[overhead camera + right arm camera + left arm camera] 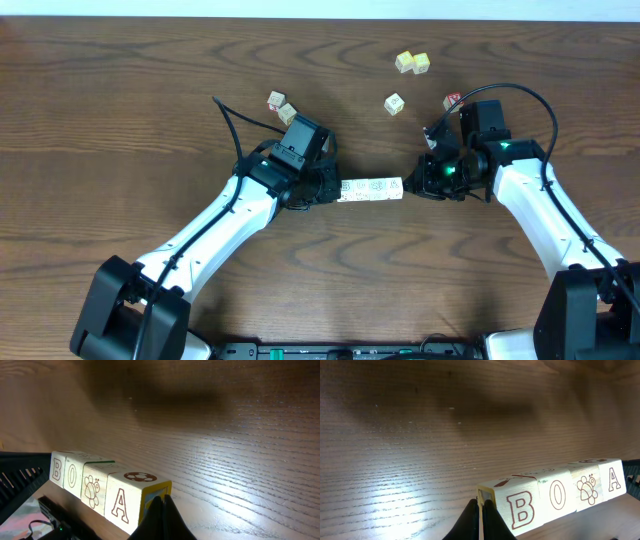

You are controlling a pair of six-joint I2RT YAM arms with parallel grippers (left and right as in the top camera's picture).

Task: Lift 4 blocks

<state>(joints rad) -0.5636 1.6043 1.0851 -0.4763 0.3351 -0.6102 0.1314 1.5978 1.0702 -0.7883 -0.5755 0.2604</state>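
Observation:
Four whitish blocks (372, 188) form one tight row between my two arms. Their faces read B (520, 507), O (557, 495), a bee (590, 489) and A (615, 479). My left gripper (335, 190) is shut, and its closed tips (481, 515) press flat against the B end. My right gripper (408, 183) is shut too, its closed tips (162, 510) pushing on the yellow-edged end face beside the A block (120, 502). The row looks squeezed end to end and raised off the wood, with its dark shadow lying apart on the table.
Loose cubes lie behind the arms: a yellow-tinted pair (412, 63), a single one (394, 103), a red-faced cube (453, 100) next to the right wrist, and two more (281, 106) by the left wrist. Cables loop off both arms.

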